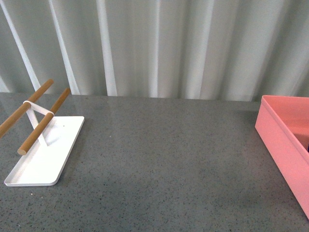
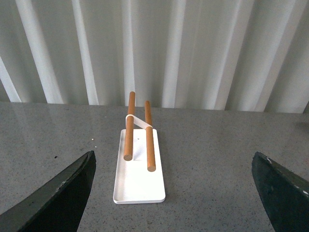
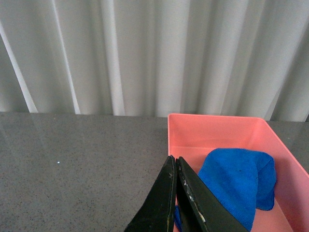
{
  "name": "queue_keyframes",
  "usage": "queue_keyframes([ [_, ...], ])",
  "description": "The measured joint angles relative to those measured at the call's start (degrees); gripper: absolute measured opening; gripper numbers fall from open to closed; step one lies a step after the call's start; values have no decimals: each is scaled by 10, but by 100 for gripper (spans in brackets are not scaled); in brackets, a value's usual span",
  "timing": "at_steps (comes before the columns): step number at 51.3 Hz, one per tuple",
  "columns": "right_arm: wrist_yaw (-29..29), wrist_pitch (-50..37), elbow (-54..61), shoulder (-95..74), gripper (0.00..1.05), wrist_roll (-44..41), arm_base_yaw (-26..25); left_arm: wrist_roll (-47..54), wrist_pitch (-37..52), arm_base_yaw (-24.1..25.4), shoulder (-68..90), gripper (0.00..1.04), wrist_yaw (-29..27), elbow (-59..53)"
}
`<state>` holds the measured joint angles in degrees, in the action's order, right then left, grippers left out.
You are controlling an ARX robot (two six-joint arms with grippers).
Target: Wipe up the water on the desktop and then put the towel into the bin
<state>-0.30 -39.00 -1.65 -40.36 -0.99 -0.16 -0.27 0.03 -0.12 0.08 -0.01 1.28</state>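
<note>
The blue fluffy towel [image 3: 239, 181] lies crumpled inside the salmon-pink bin [image 3: 212, 128]. The bin also shows at the right edge of the front view [image 1: 282, 137]; the towel is hidden there. My right gripper [image 3: 174, 164] is shut on a bit of the towel, its tips over the bin's near wall. My left gripper [image 2: 174, 169] is open and empty above the dark grey speckled desktop [image 2: 217, 159], facing the white tray. Neither arm shows in the front view. The desktop [image 1: 164, 159] looks dry; I see no water on it.
A flat white tray [image 1: 46, 162] with two wooden rods [image 1: 41, 123] stands at the desktop's left; it also shows in the left wrist view [image 2: 137, 181]. A pale pleated curtain [image 1: 154, 46] closes the back.
</note>
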Motion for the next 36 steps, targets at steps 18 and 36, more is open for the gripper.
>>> queue_keyframes([
  [18,0,130,2,142,3,2,0,0,0,0,0,98,0,0],
  [36,1,231,3,246,3,4,0,0,0,0,0,98,0,0],
])
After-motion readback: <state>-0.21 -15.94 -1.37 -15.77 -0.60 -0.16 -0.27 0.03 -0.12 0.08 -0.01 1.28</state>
